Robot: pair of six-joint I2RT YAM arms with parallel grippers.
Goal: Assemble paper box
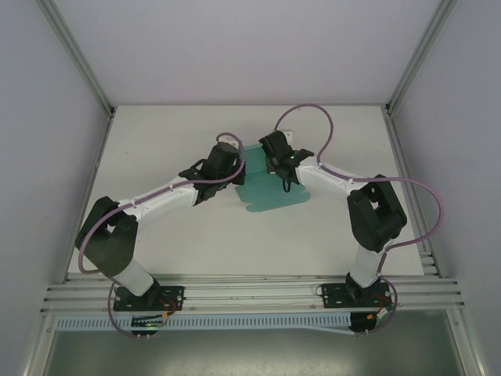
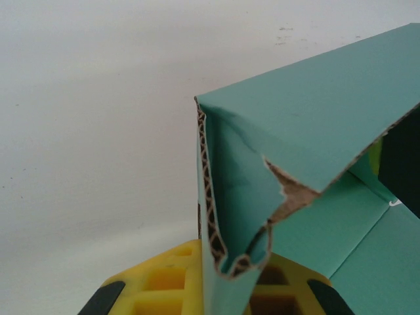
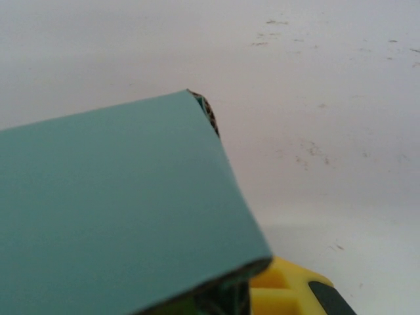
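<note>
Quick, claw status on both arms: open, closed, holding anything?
Left claw: closed, gripping a folded flap of the paper box.
Right claw: closed, gripping a panel edge of the paper box.

My counter (image 1: 172, 243) is a plain white, matte top, closed in by pale panels (image 1: 47, 157) on the left, right and far sides. Near its middle, a little toward the far side, lies the teal box (image 1: 270, 200), a partly folded card sheet. Its near part rests flat on the counter and its far part is folded up off the surface. Close up, the white top carries a few faint dark specks and scuffs.
</note>
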